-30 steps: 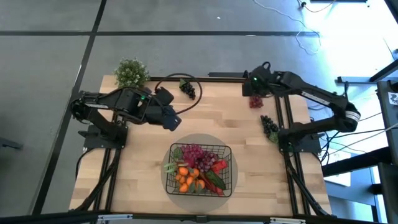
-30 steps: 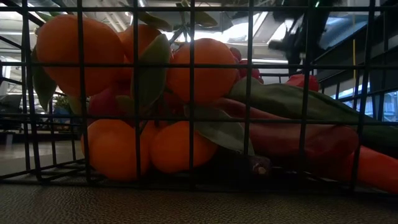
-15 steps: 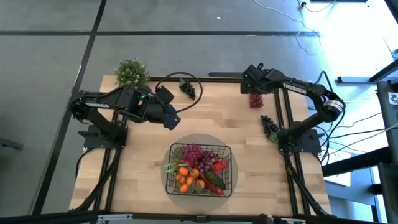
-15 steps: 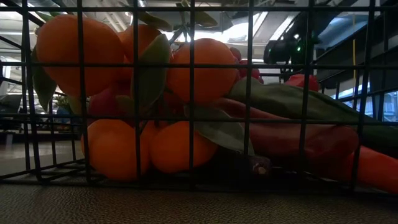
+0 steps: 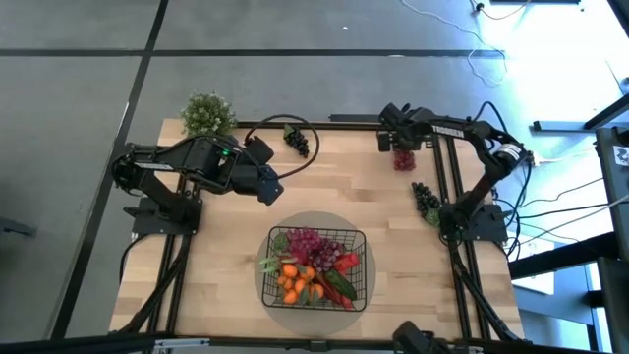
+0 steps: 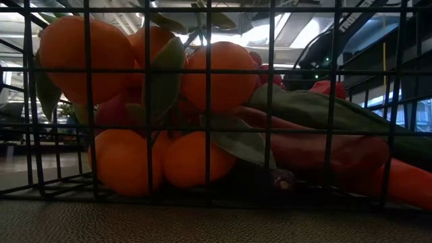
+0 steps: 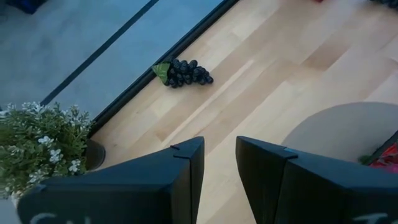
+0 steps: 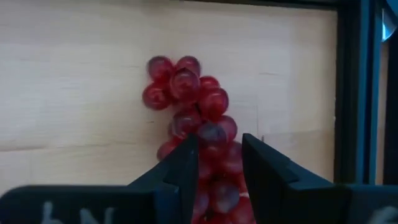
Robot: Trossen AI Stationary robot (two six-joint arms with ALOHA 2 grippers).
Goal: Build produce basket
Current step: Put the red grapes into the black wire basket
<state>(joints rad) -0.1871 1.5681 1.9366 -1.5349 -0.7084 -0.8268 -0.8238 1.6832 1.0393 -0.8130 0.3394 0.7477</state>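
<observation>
The black wire basket (image 5: 360,258) stands on a grey round mat near the table's near edge. It holds oranges (image 6: 209,74), purple grapes (image 5: 307,242), red peppers and a green cucumber (image 6: 317,111). A red grape bunch (image 5: 404,159) lies on the table at the far right. My right gripper (image 5: 395,136) hangs low over the bunch's far end, pointing down. Its fingers stand narrowly open, with grapes (image 8: 186,87) showing in and around the gap (image 8: 219,142). My left gripper (image 5: 271,190) hovers narrowly open and empty over the table's middle left; it also shows in the left wrist view (image 7: 219,146). My right gripper comes at the red grape bunch from above, and grapes (image 8: 217,186) show in the gap between its fingertips. I cannot tell whether the fingers touch them. The bunch lies flat on the table.
One black grape bunch (image 5: 297,142) lies at the far edge inside a black cable loop (image 5: 257,133); another (image 5: 425,200) lies at the right edge. A potted plant (image 5: 206,115) stands at the far left corner. A dark frame rail (image 8: 354,93) runs beside the red grapes.
My right gripper has come down toward the red grape bunch, and its arm's elbow has drawn in toward the table. The bunch has stayed where it lay.
</observation>
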